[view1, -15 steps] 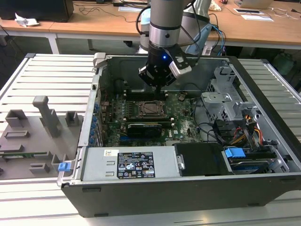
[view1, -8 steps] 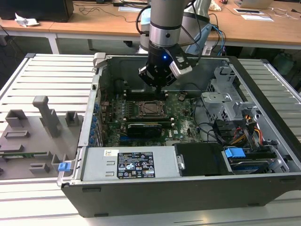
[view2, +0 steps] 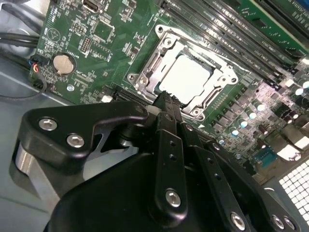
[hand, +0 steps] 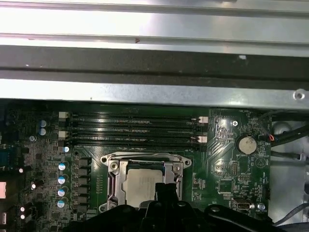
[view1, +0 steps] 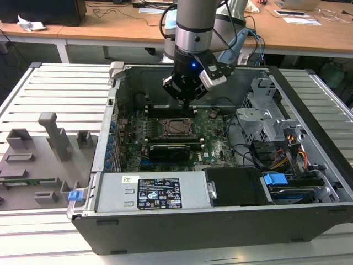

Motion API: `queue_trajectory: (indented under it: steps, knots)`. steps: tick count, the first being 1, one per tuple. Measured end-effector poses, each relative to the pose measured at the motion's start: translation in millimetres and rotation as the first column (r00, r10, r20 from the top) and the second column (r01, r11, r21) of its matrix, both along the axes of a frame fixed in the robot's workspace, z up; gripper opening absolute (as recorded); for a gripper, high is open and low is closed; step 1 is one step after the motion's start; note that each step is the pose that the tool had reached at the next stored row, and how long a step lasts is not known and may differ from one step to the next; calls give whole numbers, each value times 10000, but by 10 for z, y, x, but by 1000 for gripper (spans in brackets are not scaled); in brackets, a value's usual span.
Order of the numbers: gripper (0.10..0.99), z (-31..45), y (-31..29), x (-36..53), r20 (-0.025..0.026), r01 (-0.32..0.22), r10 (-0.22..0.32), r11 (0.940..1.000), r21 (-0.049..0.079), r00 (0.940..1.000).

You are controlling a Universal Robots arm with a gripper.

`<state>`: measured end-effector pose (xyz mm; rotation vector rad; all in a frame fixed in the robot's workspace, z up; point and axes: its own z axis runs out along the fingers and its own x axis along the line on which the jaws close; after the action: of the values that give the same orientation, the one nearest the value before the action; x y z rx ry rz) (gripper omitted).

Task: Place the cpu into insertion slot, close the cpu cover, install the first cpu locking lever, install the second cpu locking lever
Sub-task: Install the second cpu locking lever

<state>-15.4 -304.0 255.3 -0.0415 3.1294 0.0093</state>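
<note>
The cpu (view2: 190,77) lies flat in the insertion slot (view1: 177,127) on the green board, its pale metal top showing. The cpu cover (view2: 159,53) is down around it as a silvery frame, and the chip (hand: 140,186) shows through the frame's (hand: 112,166) window. My gripper (view2: 168,99) hangs just above the socket's edge with its black fingers (view2: 166,125) pressed together and nothing between them. In the exterior view the gripper (view1: 187,104) stands inside the open computer case, a little behind the socket.
Long black memory slots (hand: 135,129) run beside the socket. A black expansion card (view1: 168,149), a power supply (view1: 151,193), a drive cage (view1: 265,118) and cables (view1: 287,152) crowd the case. A coin battery (hand: 247,143) sits on the board. Grey fixtures (view1: 52,138) stand on the exterior view's left.
</note>
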Motion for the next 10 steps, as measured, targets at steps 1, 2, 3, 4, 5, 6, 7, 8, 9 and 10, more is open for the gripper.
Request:
queue_trajectory:
  steps: [1,2,3,4,5,6,7,8,9,10]
  knots:
    - [106,-2,-25,0,0,1,-1,10000,0,10000]
    - [106,-4,-44,0,0,0,0,10000,0,10000]
    - [106,-5,-61,0,0,0,0,10000,0,10000]
    - [106,-5,-69,0,0,0,0,10000,0,10000]
    - [106,-5,-78,0,1,-1,1,10000,0,10000]
    - [106,-4,-85,0,0,0,0,10000,-2,10000]
    - [106,1,-88,0,-1,0,0,10000,-8,10000]
    - [106,12,-90,-1,-1,2,-2,10000,-16,10000]
    - [106,33,-91,0,0,2,-2,10000,-26,10000]
    - [106,36,-91,0,2,-1,1,10000,-27,10000]
